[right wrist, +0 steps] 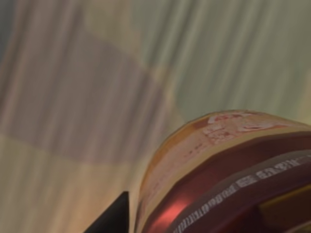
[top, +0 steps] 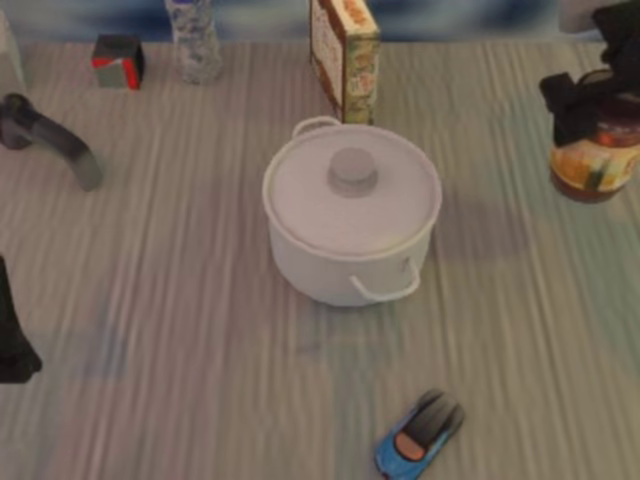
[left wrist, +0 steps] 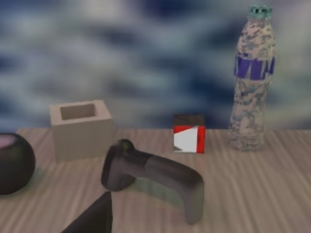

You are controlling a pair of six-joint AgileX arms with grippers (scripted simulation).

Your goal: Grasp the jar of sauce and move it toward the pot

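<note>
The jar of sauce (top: 594, 160) hangs at the table's right edge, yellow-orange label and dark red sauce showing. My right gripper (top: 588, 103) is shut on its top and hides the lid. In the right wrist view the jar (right wrist: 228, 165) fills the lower part, with one dark fingertip (right wrist: 115, 216) right against it and the table far beneath. The white pot (top: 350, 210), lid on with a grey knob, stands mid-table, well to the left of the jar. My left gripper (top: 12, 345) is parked at the left edge, open and holding nothing.
A printed carton (top: 345, 55) stands just behind the pot. Back left are a clear speckled bottle (top: 197, 40), a red-and-black cube (top: 118, 61) and a dark curved handheld tool (top: 50, 135). A blue toy car (top: 420, 435) lies at the front. A tan hollow block (left wrist: 80, 128) sits beyond the tool.
</note>
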